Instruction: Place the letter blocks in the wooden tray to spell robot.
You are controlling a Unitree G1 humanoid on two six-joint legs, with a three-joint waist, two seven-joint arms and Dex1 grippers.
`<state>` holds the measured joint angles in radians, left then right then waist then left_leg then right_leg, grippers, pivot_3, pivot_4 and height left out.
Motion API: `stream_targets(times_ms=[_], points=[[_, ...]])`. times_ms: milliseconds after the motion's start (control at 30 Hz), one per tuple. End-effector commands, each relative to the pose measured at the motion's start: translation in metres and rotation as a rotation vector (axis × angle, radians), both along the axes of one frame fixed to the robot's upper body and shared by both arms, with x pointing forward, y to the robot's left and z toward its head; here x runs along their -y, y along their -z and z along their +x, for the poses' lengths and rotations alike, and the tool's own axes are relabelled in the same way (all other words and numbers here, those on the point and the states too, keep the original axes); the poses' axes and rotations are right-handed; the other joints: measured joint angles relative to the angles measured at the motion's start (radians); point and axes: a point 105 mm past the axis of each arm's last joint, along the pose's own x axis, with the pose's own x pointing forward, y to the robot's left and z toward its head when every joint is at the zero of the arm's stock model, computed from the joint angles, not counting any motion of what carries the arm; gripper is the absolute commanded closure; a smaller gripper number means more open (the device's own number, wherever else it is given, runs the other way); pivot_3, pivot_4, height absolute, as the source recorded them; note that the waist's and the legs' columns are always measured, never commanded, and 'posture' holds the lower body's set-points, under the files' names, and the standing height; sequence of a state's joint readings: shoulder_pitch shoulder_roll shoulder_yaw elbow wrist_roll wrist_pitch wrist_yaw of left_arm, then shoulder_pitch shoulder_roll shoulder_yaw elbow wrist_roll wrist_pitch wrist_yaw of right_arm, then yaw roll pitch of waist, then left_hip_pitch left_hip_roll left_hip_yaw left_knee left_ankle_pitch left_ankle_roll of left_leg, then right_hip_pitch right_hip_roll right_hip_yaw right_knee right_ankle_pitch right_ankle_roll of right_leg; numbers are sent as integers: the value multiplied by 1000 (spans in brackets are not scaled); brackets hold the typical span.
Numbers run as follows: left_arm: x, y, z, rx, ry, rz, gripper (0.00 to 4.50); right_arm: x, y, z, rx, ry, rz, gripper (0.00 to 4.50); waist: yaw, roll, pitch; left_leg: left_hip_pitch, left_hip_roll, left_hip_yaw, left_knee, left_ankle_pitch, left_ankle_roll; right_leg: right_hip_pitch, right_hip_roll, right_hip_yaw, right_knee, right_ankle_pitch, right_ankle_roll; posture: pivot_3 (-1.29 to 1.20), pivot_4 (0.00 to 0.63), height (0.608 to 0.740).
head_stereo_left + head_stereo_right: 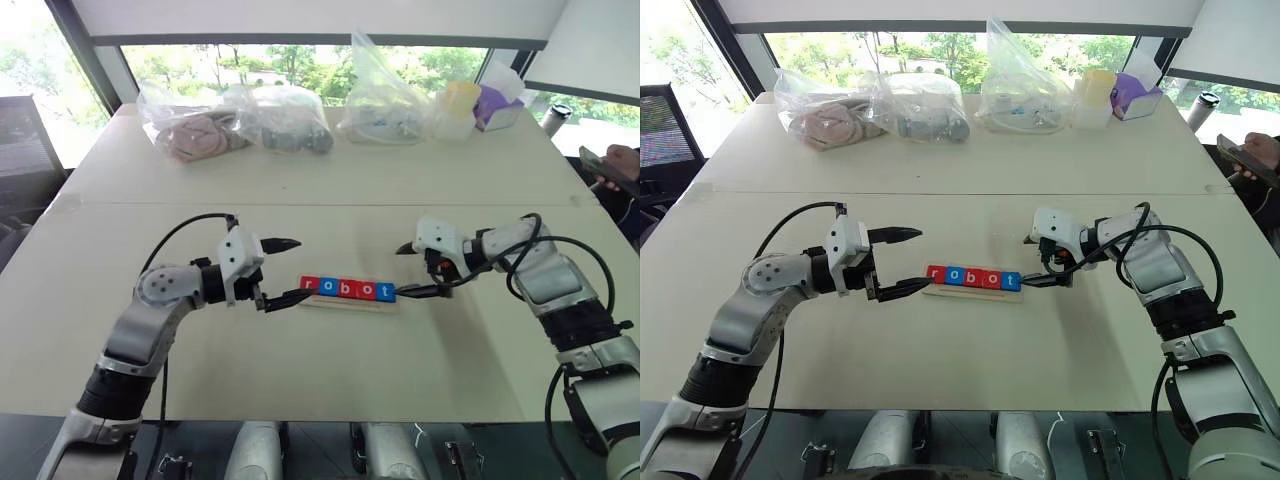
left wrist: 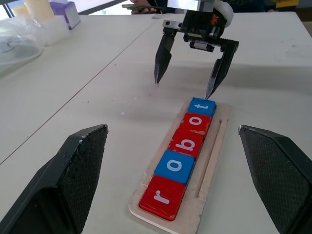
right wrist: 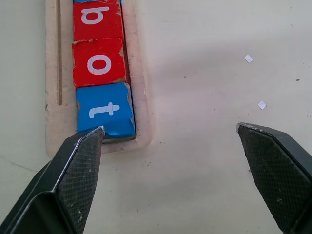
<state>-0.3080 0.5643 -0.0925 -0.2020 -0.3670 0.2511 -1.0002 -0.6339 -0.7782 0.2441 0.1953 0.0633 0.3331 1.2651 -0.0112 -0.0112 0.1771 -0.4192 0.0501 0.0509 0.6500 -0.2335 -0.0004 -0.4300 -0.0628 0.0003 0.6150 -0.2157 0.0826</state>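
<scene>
In the right wrist view the wooden tray (image 3: 140,97) runs off the picture's edge, so three letter blocks (image 3: 99,63) show whole and a fourth as a sliver. A person's hand (image 1: 622,160) with a phone is cut off at the edge. What the plastic bags (image 1: 235,120) hold is unclear.

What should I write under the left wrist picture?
Five letter blocks spell robot in the wooden tray, open right gripper at the far end.

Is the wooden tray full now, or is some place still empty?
Full: five letter blocks fill the wooden tray end to end, reading r, o, b, o, t.
</scene>
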Motion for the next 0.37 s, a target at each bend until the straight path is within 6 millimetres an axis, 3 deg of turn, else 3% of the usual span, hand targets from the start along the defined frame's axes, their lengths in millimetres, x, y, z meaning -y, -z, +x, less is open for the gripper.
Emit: stream_targets(times_ms=[33,367], points=[[-7,-11,-4,14,-9,-14,0,1,-27,-11,52,-1,60,41,2,0,0,0,0,0,0,0,0,0,0,0,0,0,0,0,150,740],[-34,-5,-15,-58,-68,57,0,-1,-33,-64,25,54,126,41,-1,0,0,0,0,-1,0,0,0,0,-1,0,0,0,0,0,150,740]])
